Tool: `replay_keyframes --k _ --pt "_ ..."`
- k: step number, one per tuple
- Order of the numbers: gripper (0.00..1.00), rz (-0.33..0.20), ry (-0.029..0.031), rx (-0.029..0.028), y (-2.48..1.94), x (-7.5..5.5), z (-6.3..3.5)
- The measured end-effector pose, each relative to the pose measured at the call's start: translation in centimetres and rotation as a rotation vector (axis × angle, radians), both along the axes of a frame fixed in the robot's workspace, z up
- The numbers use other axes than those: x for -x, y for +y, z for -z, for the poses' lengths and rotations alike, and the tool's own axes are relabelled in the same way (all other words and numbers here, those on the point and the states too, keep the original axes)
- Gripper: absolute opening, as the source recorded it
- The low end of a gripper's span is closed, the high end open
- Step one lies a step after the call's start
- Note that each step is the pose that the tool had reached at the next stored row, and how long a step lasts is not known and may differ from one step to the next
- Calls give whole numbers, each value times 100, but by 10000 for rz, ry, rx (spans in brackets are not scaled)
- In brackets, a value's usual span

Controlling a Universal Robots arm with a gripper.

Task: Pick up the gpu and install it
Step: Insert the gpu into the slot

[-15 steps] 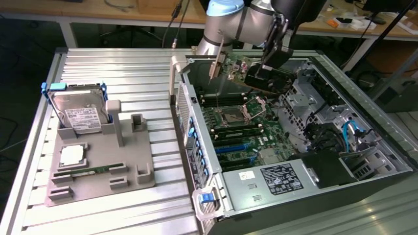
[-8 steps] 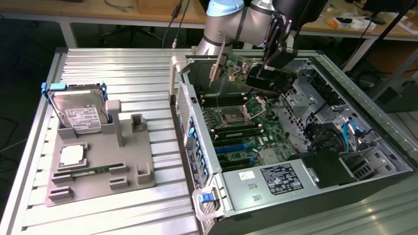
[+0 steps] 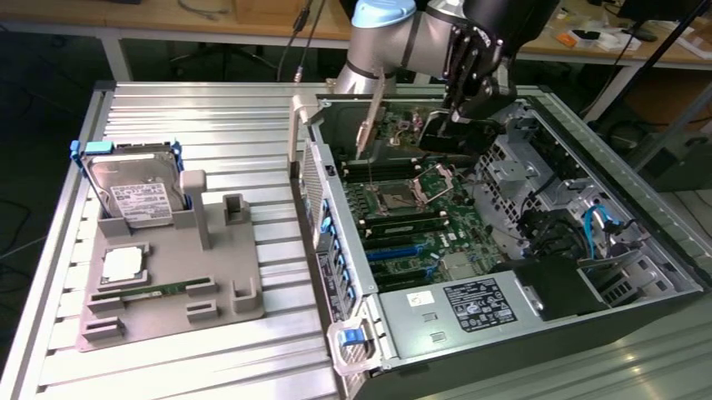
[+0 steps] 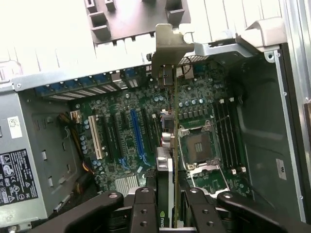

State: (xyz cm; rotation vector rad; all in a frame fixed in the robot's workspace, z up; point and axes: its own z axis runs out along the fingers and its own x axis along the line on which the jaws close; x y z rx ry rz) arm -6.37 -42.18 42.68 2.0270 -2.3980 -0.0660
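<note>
Clamping the gpu (image 4: 165, 170) edge-on, the gripper (image 4: 168, 206) hangs over the motherboard (image 4: 126, 131) at the far end of the case (image 4: 262, 121); pickup is done, seating is left.

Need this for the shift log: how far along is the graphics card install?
Done: the thin dark circuit card with a silver-beige metal bracket is off the grey parts tray. In hand: the robot's hand is shut on it, holding it on edge over the green motherboard inside the open computer case. Left: seating it, as the card is not yet pressed into any slot on the board.
</note>
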Motion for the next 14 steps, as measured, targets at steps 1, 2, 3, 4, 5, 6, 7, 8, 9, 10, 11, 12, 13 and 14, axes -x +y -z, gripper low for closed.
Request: replay_keyframes --k 1,2,3,4,5,6,7,8,9,10,11,12,13,14 --pt "27 -197 -1 2 0 0 7" --pt "27 -392 -2 4 0 0 13" --pt "27 -562 -4 6 0 0 20" --pt "27 -741 -5 9 0 0 26" --pt "27 -927 -6 11 0 0 33" --pt "27 -1103 -7 14 0 0 41" --pt "27 -1351 -6 18 0 -1 51" --pt "27 -1589 -6 22 0 -3 63" --pt "27 -1720 -7 22 0 -4 68" --pt "27 -1795 -7 23 0 -4 71" --pt "27 -1842 -7 23 0 -4 72" --pt "27 -1848 -7 23 0 -4 72" --pt "27 -1848 -6 24 0 -4 72" --pt "27 -1849 -6 24 0 -4 72"
